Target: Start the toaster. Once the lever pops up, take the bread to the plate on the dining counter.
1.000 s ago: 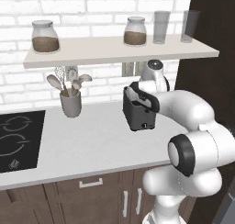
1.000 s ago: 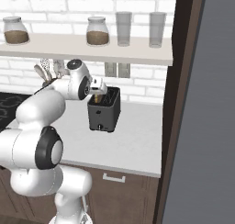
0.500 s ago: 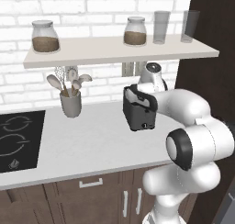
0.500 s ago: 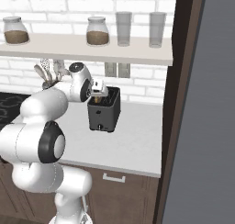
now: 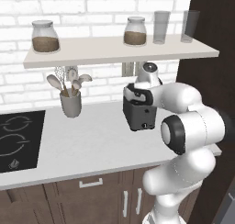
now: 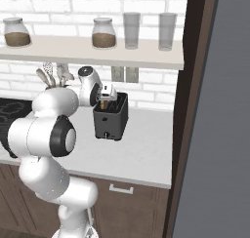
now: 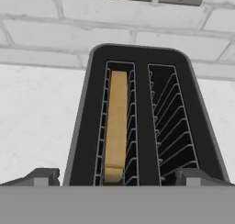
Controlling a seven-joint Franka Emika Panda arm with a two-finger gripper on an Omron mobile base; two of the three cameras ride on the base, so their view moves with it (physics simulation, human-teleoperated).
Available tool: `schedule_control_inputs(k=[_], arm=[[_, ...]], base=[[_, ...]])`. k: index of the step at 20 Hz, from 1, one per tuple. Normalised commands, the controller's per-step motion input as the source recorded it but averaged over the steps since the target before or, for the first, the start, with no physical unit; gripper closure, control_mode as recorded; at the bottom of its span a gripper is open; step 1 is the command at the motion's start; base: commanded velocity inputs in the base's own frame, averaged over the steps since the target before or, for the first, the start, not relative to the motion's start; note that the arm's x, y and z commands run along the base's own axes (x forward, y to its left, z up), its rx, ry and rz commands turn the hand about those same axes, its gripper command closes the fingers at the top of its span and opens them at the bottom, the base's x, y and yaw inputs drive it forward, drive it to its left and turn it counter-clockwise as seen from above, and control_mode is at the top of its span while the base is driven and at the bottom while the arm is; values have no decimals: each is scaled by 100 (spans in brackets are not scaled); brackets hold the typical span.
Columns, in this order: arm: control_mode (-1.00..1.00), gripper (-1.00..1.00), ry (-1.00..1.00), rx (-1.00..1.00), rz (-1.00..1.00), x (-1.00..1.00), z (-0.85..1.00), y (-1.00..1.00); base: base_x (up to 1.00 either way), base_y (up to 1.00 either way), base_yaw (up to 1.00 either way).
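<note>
One bread slice [image 7: 115, 126] sits in the toaster [image 7: 137, 117]; the gripper [image 7: 114, 176], wide open and empty, hovers above, so next it must push the toaster's lever down.

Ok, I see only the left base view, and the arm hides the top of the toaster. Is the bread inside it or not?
Observer: Yes. In the hand view the bread stands on edge in one slot of the toaster; the other slot has no slice.
Operator: Where is the gripper compared to the toaster?
Observer: The gripper is directly above the toaster's top, looking down into the slots.
Operator: Are the fingers around the bread?
Observer: No. The fingertips sit wide apart, one by the toaster's left edge, the other over its top, not touching the slice.
</note>
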Motion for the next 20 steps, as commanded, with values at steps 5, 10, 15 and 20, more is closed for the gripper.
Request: schedule_control_inputs(k=[5, 10, 15, 20], arm=[[-100, -100, 0, 0, 0, 39, -11, 0], [-100, -100, 0, 0, 0, 13, -25, 0], [-100, -100, 0, 0, 0, 2, -22, 0], [-100, -100, 0, 0, 0, 8, -1, 0]], base=[[0, 0, 0], [0, 0, 0], [0, 0, 0], [0, 0, 0]])
